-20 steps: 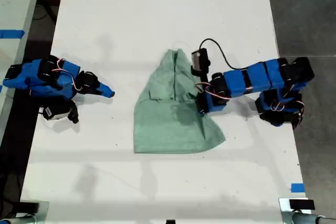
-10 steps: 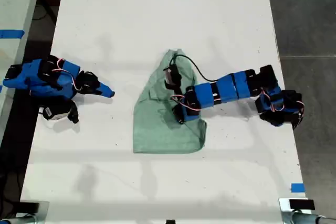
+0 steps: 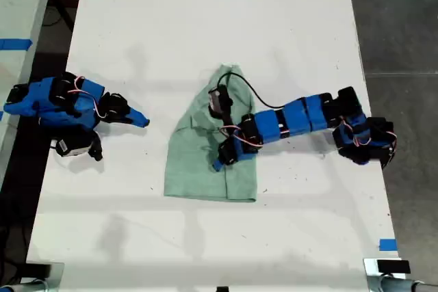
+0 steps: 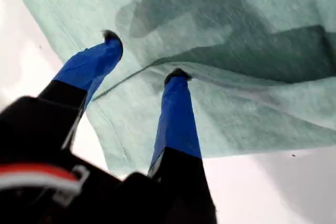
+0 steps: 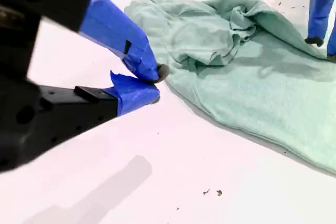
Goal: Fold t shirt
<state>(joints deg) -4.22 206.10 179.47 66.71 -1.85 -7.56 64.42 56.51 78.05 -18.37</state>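
Exterior view: the t shirt (image 3: pixel 205 158) lies near the middle of the white table (image 3: pixel 205 18), a little toward the lower half of the frame, narrow end pointing to the top and wide hem toward the bottom. Its side toward the exterior view's right is folded over onto the body, so the cloth forms a tall, narrow shape. My first gripper (image 3: pixel 222 157) reaches in from the exterior view's right, the blue arm stretched across the folded part, its tips over the middle of the garment.

In the first wrist view my first gripper (image 4: pixel 143 56) has its jaws spread apart, released; a folded edge of the t shirt (image 4: pixel 252 103) runs between the two blue fingers (image 4: pixel 176 114), and nothing is pinched. One fingertip sits right at that folded edge, the other on the flat layer beside it.

My second gripper (image 3: pixel 140 120) sits on the bare table at the exterior view's left, well apart from the garment. In the second wrist view my second gripper (image 5: pixel 149 82) has its tips clenched together, empty, with the t shirt (image 5: pixel 252 82) crumpled just beyond them.
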